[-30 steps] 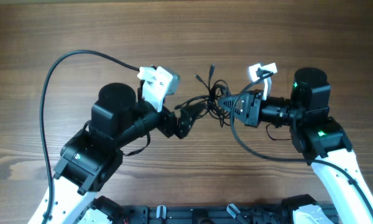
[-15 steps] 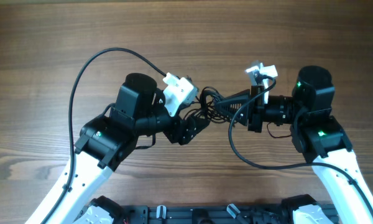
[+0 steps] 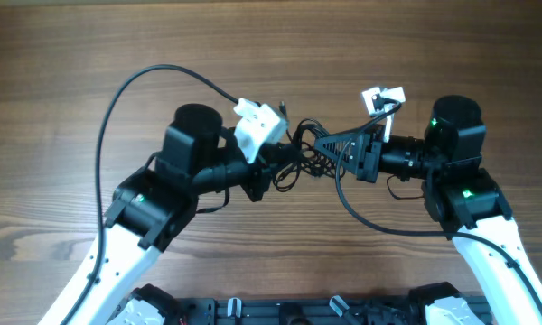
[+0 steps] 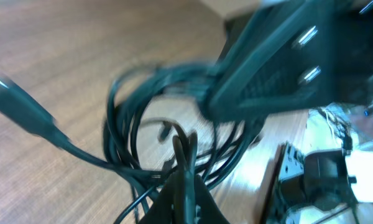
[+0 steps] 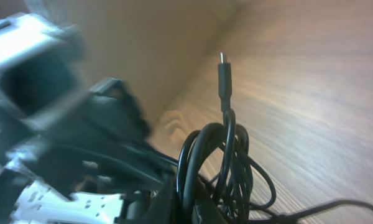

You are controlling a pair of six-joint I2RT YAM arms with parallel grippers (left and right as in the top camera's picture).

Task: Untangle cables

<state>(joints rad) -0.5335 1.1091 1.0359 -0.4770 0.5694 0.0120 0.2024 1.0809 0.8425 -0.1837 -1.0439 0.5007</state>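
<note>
The cables (image 3: 300, 155) are a tangle of thin black cords held above the wooden table between my two grippers. My left gripper (image 3: 273, 161) reaches in from the left and is shut on one strand of the cables (image 4: 130, 124), its jaws (image 4: 185, 149) pinched tight around it. From the right, my right gripper (image 3: 323, 144) is shut on a bundle of loops; in the right wrist view the cables (image 5: 236, 155) rise out of its jaws (image 5: 193, 199). A small plug (image 5: 224, 74) sticks straight up from the coil. The two grippers almost touch.
The thick black cable of the left arm's camera (image 3: 135, 77) arcs wide over the table's left side. The right arm's own cable (image 3: 370, 217) loops below its wrist. A black rail (image 3: 280, 309) runs along the near edge. Bare wood (image 3: 72, 45) surrounds the arms.
My left arm swung right and down to the tangle, and its jaws went from wide open to shut on a strand. The right gripper opened briefly and shut again on the cables, shifting only slightly.
</note>
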